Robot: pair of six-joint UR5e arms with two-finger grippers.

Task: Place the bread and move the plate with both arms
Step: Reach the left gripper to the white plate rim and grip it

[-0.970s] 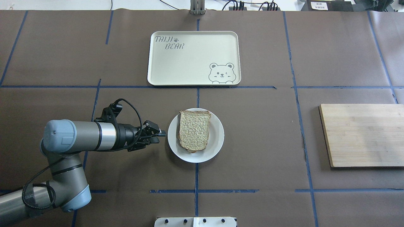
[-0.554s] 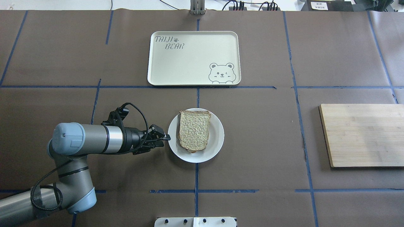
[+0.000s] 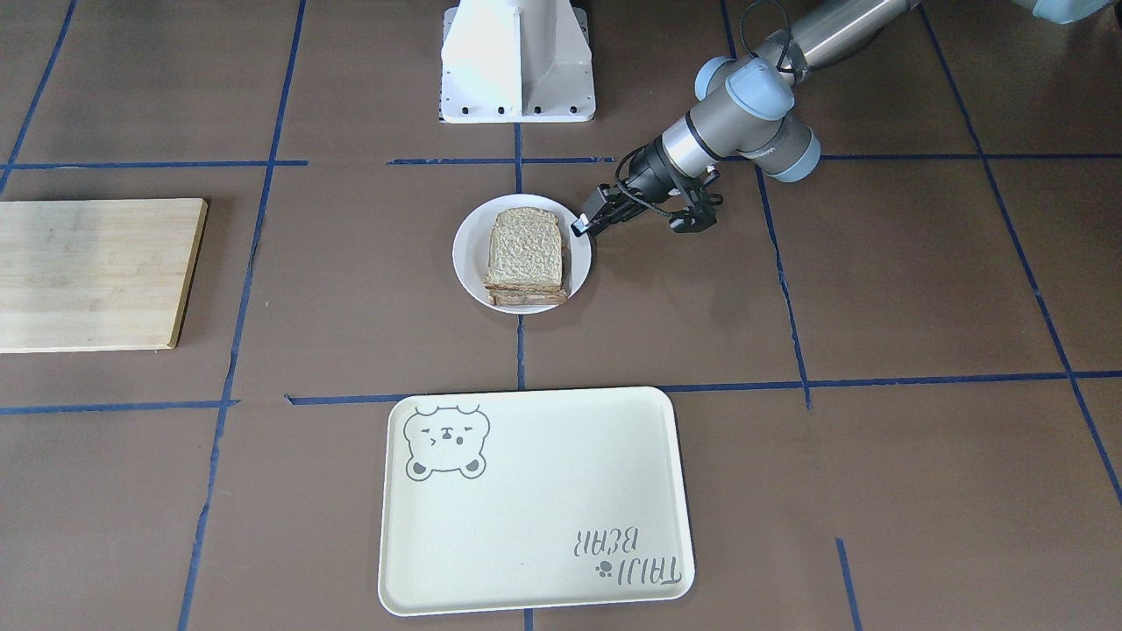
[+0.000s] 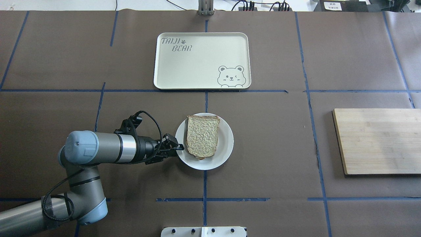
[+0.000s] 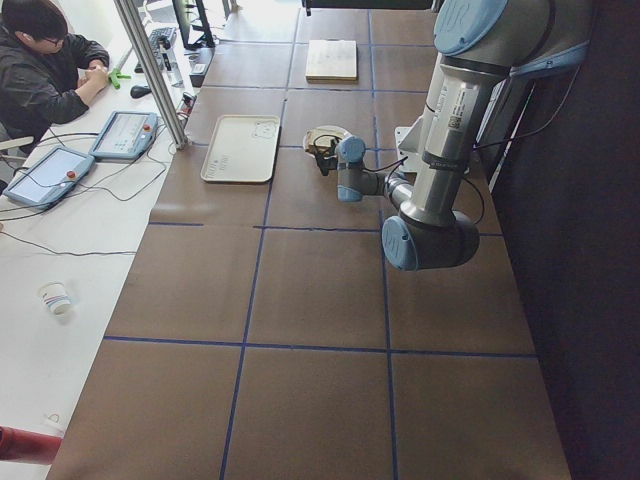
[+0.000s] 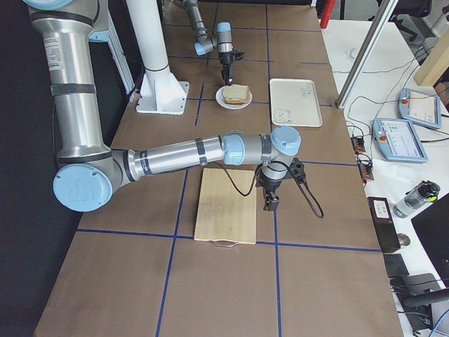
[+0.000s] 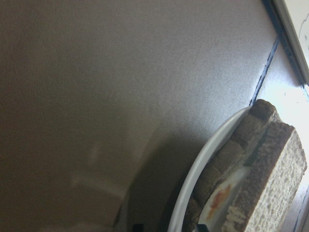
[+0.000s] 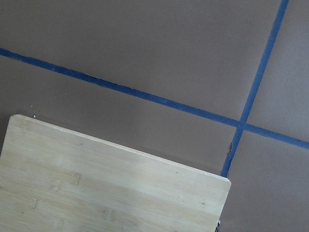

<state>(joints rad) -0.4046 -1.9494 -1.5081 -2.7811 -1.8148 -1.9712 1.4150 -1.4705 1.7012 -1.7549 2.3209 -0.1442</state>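
Observation:
The bread (image 4: 203,135) is a grainy grey-tan slice lying on top of a stack on the small white plate (image 4: 226,144) at the table's middle. The left wrist view shows the plate rim (image 7: 203,169) and a filling under the bread (image 7: 270,164). My left gripper (image 4: 179,147) lies low and sideways with its tips at the plate's left rim; it also shows in the front view (image 3: 580,228). Its jaws look open about the rim. My right gripper (image 6: 269,203) hangs over the wooden board's edge, seen only in the exterior right view; I cannot tell its state.
A cream tray (image 4: 184,65) with a bear drawing lies beyond the plate. A wooden cutting board (image 4: 378,141) lies at the right. The white pedestal (image 3: 517,61) stands at the robot's side. An operator (image 5: 45,70) sits at the far side.
My left arm has moved right toward the plate, and its gripper tips have gone from a gap away to the plate's left rim. The plate and bread have not moved.

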